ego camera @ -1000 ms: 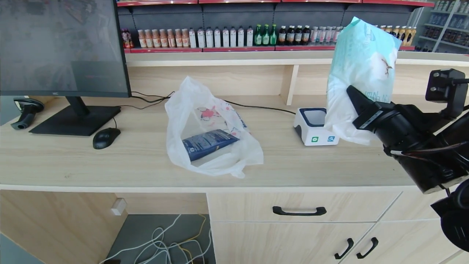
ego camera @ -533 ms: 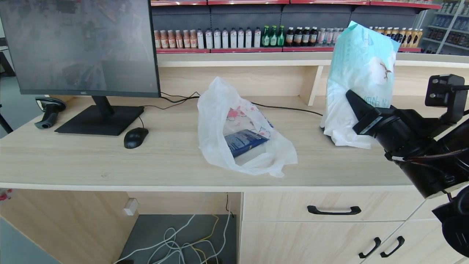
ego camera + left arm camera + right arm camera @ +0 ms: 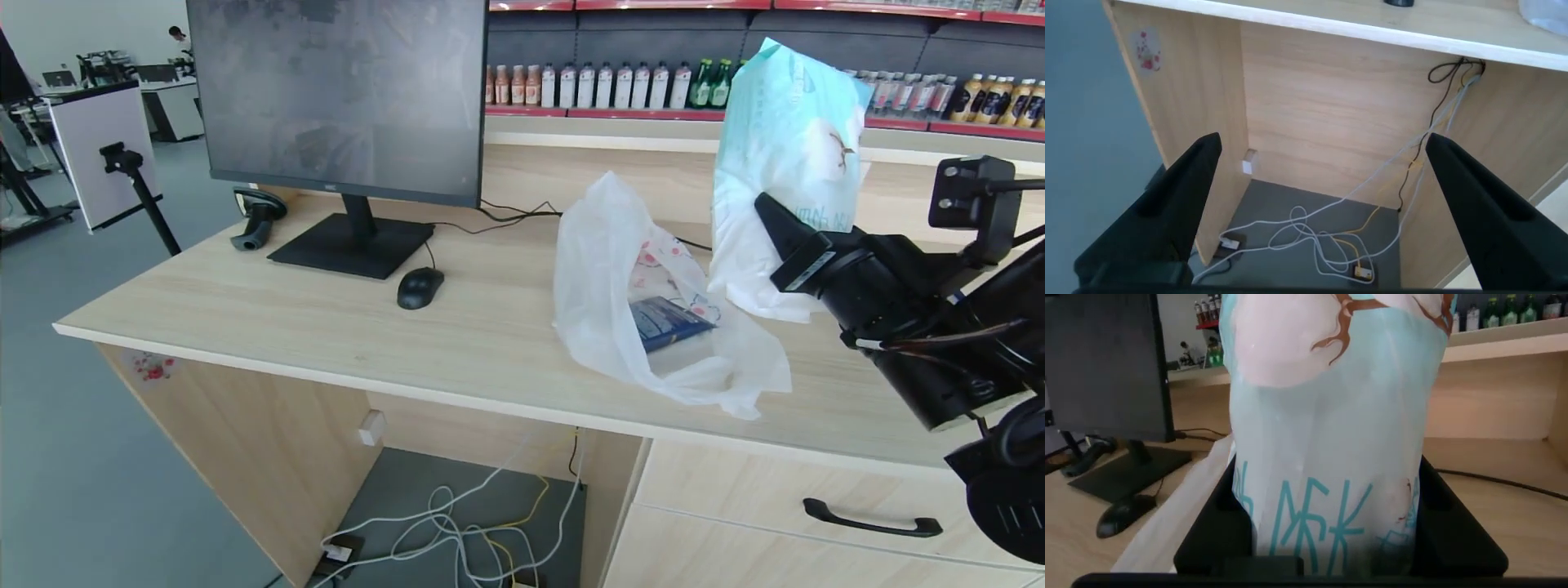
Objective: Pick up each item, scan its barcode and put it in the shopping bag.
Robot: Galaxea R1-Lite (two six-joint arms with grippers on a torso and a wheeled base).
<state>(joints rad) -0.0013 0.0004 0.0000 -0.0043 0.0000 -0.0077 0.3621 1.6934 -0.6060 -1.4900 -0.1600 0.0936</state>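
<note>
My right gripper [image 3: 766, 208] is shut on a tall teal-and-white soft package [image 3: 785, 139], held upright above the counter just right of the shopping bag. In the right wrist view the package [image 3: 1331, 425] stands between the two black fingers [image 3: 1212, 518]. The translucent white shopping bag [image 3: 608, 269] lies open on the counter with a dark blue packet [image 3: 665, 321] and a floral packet inside. My left gripper [image 3: 1323, 192] is open and holds nothing, low in front of the counter's open knee space.
A monitor [image 3: 343, 98], a mouse [image 3: 420, 287] and a handheld scanner [image 3: 253, 216] stand on the counter's left part. Loose cables [image 3: 457, 523] lie on the floor under the counter [image 3: 286, 318]. A drawer handle [image 3: 869, 518] is at the lower right. Shelves of bottles line the back.
The head camera has swung left, so the whole picture has shifted. The held package now sits closer to the shopping bag and my right arm hides the white counter scanner seen one second ago.
</note>
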